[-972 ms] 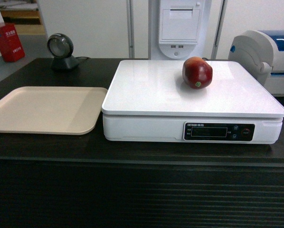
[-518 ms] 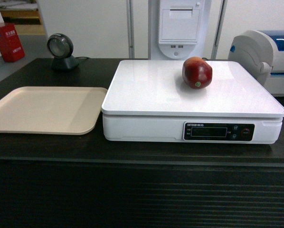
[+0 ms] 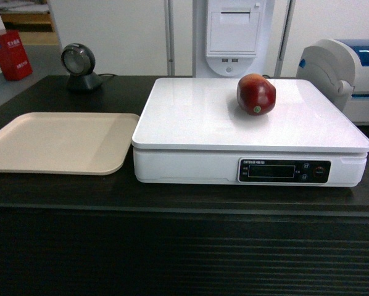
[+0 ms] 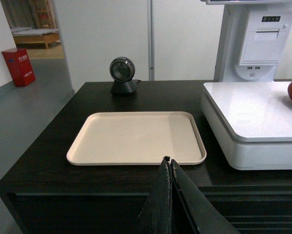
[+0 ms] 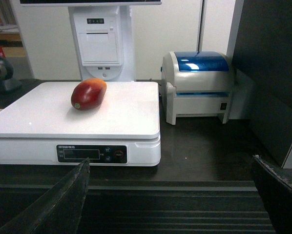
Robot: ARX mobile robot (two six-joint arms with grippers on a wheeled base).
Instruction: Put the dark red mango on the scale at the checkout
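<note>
Unmoved since earlier frame: dark red mango [image 3: 256, 94] resting on scale [image 3: 197, 117]. Left pincer [image 4: 169, 168] pressed together; right pincer [image 5: 170, 170] spread wide.

- Plain white wall [image 4: 107, 34] straight ahead, with a thin metal pole [image 4: 150, 39] running up it.
- Grey floor [image 4: 24, 117] off to the left, leading to a doorway with a wooden shelf unit [image 4: 38, 34] behind it.
- Red box [image 4: 18, 66] parked on that floor against the wall, white lettering too small to read.
- White kiosk stand with a receipt printer slot [image 3: 234, 34] at the back, middle.
- White-and-blue label printer [image 5: 198, 85] on the right, dark panel [image 5: 273, 73] beside it.
- Even, soft indoor light, no harsh shadows.
</note>
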